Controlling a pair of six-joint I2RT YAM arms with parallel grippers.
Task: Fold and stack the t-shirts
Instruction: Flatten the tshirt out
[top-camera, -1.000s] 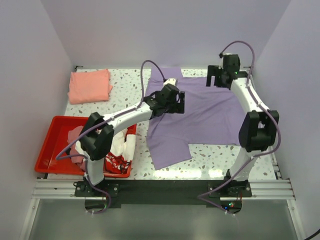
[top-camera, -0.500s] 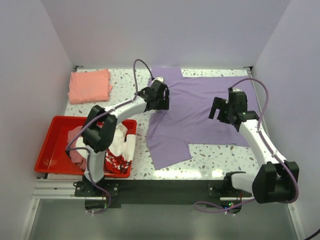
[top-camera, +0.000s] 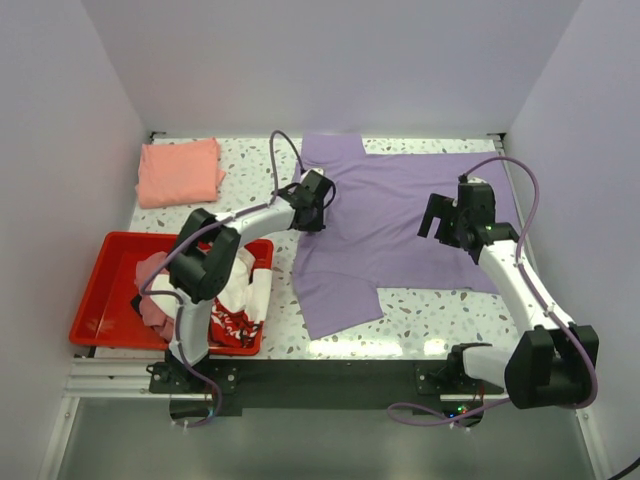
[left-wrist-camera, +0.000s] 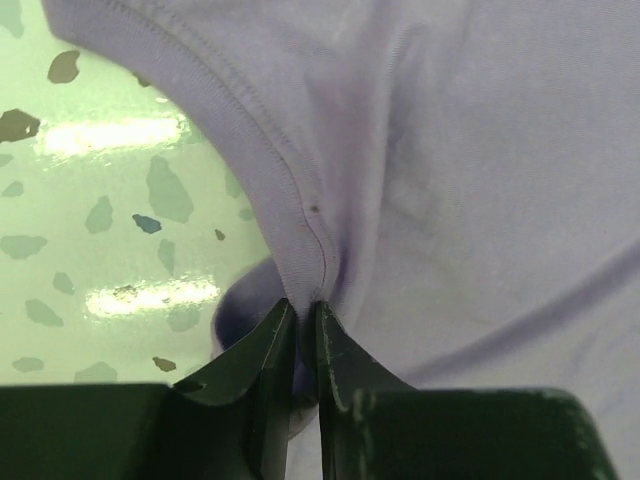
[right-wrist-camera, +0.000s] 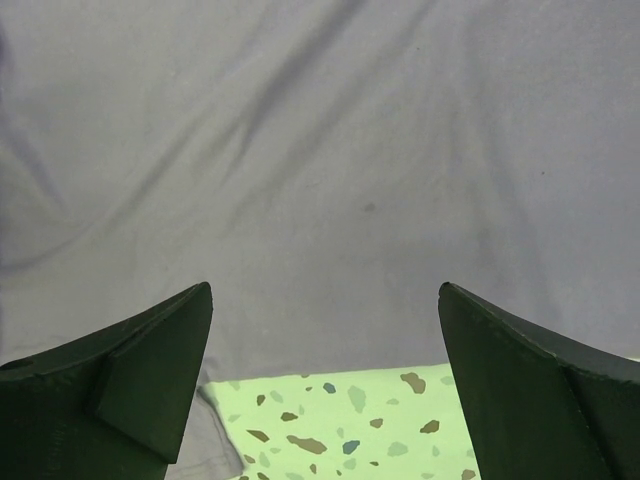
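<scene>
A lavender-purple t-shirt (top-camera: 400, 210) lies spread flat across the middle and right of the table. My left gripper (top-camera: 312, 197) is at its left edge, shut on a pinch of the stitched hem (left-wrist-camera: 300, 240); the cloth bunches up between the two fingertips (left-wrist-camera: 283, 325). My right gripper (top-camera: 441, 215) hovers open over the shirt's right half, its fingers wide apart above cloth (right-wrist-camera: 320, 150) and a strip of bare table. A folded salmon-pink t-shirt (top-camera: 180, 172) rests at the back left.
A red tray (top-camera: 100, 290) at the near left holds a white tee with red print (top-camera: 238, 300) and a dusty pink one (top-camera: 150, 280). The speckled tabletop (top-camera: 440, 310) shows along the front edge. Walls enclose three sides.
My left gripper slid to the shirt's left hem and closed on it. My right arm swung from the back right corner down over the shirt's right half, staying open.
</scene>
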